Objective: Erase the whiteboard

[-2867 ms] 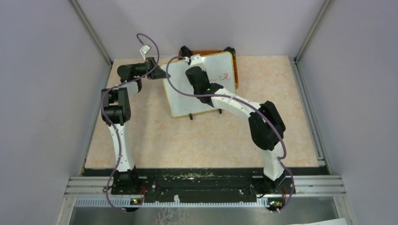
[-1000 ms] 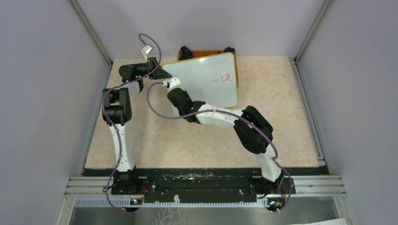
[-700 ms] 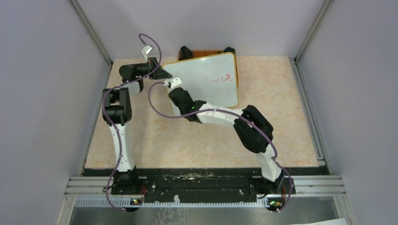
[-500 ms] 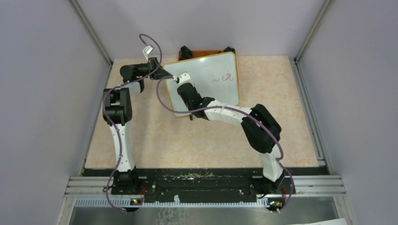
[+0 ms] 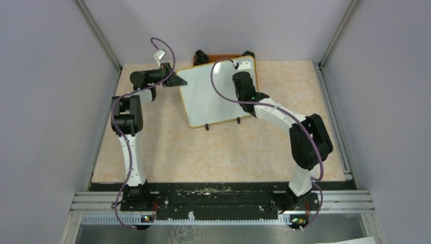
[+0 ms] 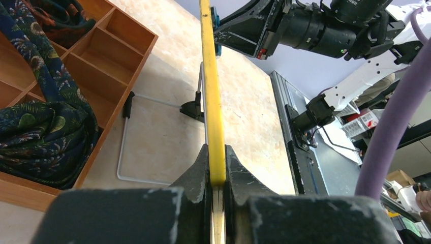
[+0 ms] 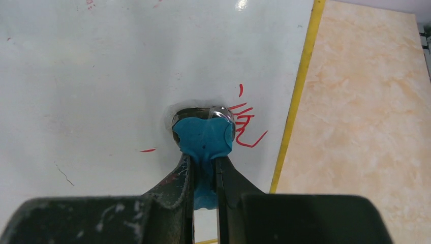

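The big white board with a yellow frame stands on the beige tabletop. The left tool pinches its corner. The right tool grips a soft blue wiper, touching the board's red marks.

Bright, even, soft overhead light; shadows faint. Small glare spot at top centre on large white rectangular whiteboard. Wrist views: bottom-edge foreground blurred, wide-angle distortion.

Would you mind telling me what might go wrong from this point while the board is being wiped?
The left gripper pinches only the thin edge of the whiteboard; wiping pressure might twist it loose. The blue eraser in the right gripper sits beside the red marks, so a stroke may miss some.
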Robot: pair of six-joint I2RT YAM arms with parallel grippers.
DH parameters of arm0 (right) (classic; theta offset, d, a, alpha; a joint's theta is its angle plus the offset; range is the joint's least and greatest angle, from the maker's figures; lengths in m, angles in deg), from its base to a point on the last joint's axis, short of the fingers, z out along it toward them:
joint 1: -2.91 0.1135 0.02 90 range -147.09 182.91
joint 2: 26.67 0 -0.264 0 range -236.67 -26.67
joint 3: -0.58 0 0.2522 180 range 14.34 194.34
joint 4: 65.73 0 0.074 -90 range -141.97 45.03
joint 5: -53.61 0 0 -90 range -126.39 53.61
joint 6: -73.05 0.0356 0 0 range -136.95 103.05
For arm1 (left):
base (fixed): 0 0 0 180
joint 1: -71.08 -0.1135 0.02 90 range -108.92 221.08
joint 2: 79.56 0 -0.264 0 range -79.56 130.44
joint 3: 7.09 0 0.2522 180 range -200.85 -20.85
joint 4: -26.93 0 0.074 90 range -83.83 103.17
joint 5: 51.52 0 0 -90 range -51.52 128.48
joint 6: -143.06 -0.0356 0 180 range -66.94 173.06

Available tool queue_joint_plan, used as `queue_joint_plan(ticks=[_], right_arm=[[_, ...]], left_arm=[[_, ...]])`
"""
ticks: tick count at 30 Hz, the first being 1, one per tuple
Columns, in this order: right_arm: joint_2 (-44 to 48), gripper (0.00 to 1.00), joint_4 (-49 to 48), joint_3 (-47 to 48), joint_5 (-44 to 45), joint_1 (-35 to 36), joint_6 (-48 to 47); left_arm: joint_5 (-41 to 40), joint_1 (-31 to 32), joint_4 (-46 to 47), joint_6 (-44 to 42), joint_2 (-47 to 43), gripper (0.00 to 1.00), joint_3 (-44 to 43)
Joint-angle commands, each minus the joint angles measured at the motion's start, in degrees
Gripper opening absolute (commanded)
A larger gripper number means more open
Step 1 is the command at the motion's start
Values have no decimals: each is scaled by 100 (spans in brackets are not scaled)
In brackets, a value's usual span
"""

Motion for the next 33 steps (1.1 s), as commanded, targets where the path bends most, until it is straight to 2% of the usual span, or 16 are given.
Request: queue_joint_plan(ticks=[1,14,19,24,33], right_arm=[[117,0,-179,24,88,-91,104],[-609,0,-60,1006,38,955,-93],[-680,0,-112,981,102,994,-114],[-536,0,-112,782,281,760,-161],[249,0,-356,-232,125,-166,25]], left_arm=[[1703,15,1338,181,-125,0,40],[1703,17,1337,225,-155,0,10],[1703,14,1336,242,-177,0,-18],[1703,18,1336,245,-171,0,-28],[1703,-8,1335,257,-151,0,-73]])
